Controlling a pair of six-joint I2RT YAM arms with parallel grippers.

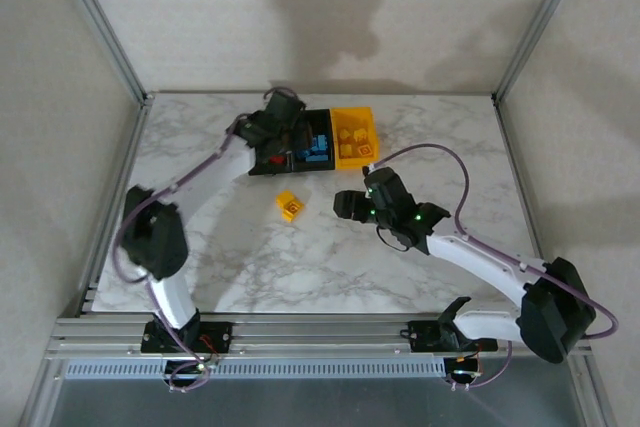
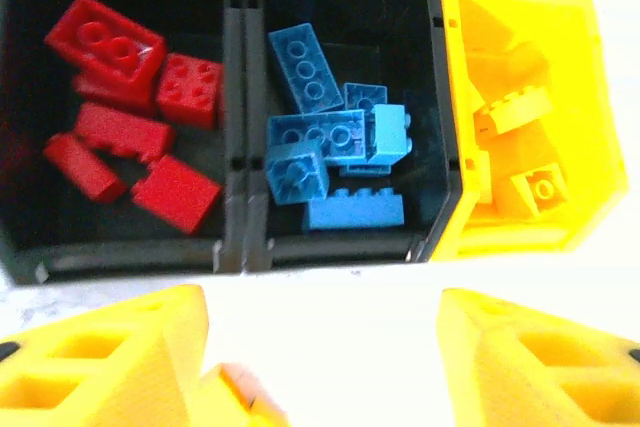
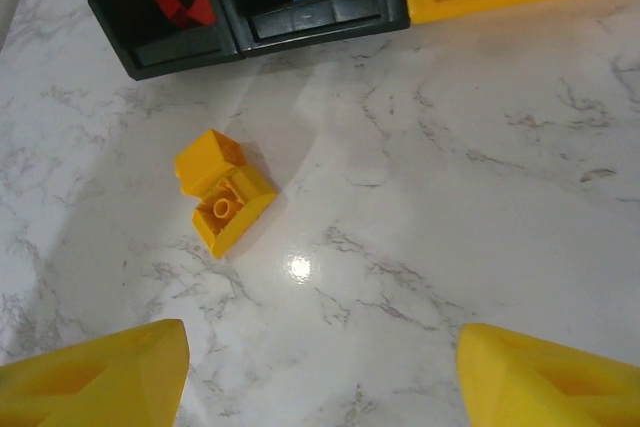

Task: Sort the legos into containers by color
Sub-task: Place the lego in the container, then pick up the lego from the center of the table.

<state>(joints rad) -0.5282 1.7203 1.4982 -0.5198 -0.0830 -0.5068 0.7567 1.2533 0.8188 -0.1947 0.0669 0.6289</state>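
Note:
Three joined bins stand at the back of the table. The left black bin holds several red legos. The middle black bin holds several blue legos. The yellow bin holds yellow legos. Two yellow legos lie loose on the marble in front of the bins. My left gripper hovers open above the black bins, nothing between its fingers. My right gripper is open above bare marble, right of the loose legos.
The marble table is framed by metal posts and beige walls. A purple cable loops off the right arm near the yellow bin. Open marble lies around the loose legos.

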